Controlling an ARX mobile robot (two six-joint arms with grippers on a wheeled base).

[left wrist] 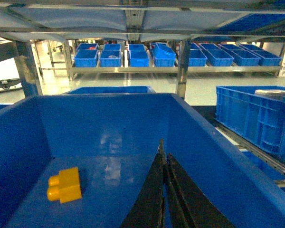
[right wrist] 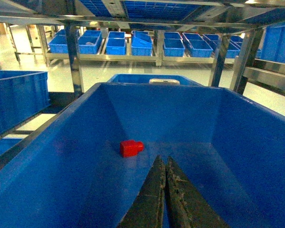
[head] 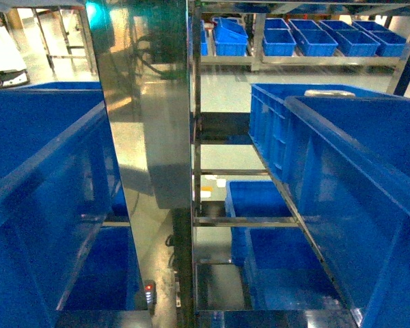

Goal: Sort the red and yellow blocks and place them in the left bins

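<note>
- Inside one blue bin (left wrist: 19, 137), yellow block (left wrist: 65, 185) lies left of the left gripper (left wrist: 162, 147), jaws pressed together, empty.
- Red block (right wrist: 131, 147) lies just ahead-left of the right gripper (right wrist: 162, 161), jaws likewise together.

In the head view neither arm shows, and the tall walls of the near left bin (head: 41, 171) and near right bin (head: 355, 205) hide their floors. The bottom edge cuts both grippers' bases in the wrist views.
</note>
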